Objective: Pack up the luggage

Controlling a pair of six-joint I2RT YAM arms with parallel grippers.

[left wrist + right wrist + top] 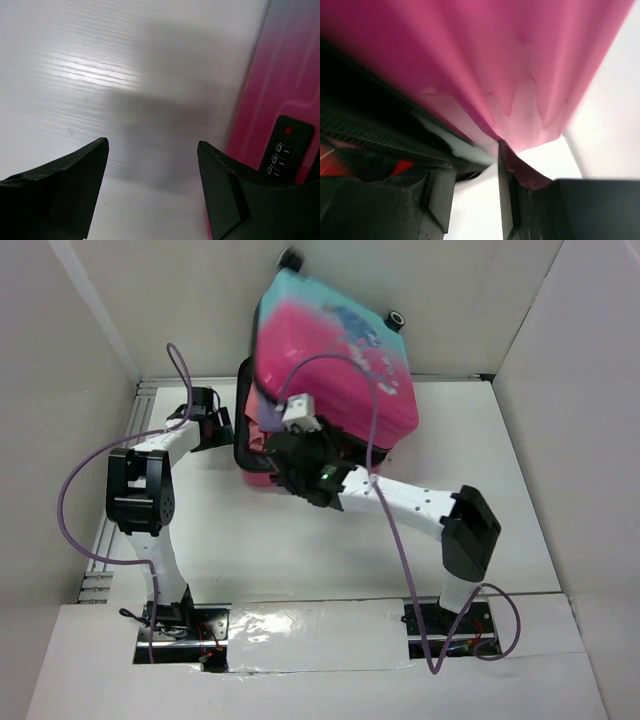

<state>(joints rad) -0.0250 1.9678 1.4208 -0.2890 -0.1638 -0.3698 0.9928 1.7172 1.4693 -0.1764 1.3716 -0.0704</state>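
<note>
Luggage (335, 350) interior mostly hid by lid (R gripper (474, 167) cam blurry).

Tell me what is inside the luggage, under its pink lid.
Under the luggage lid, the right wrist view shows a black zipper and something red; the top view shows pink and purple cloth; the lid hides the rest.

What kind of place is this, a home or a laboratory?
Probably a laboratory robot test cell: a left arm and a right arm bolted to a white table, plain white walls boxing it in, and a child's suitcase to practise on.
</note>
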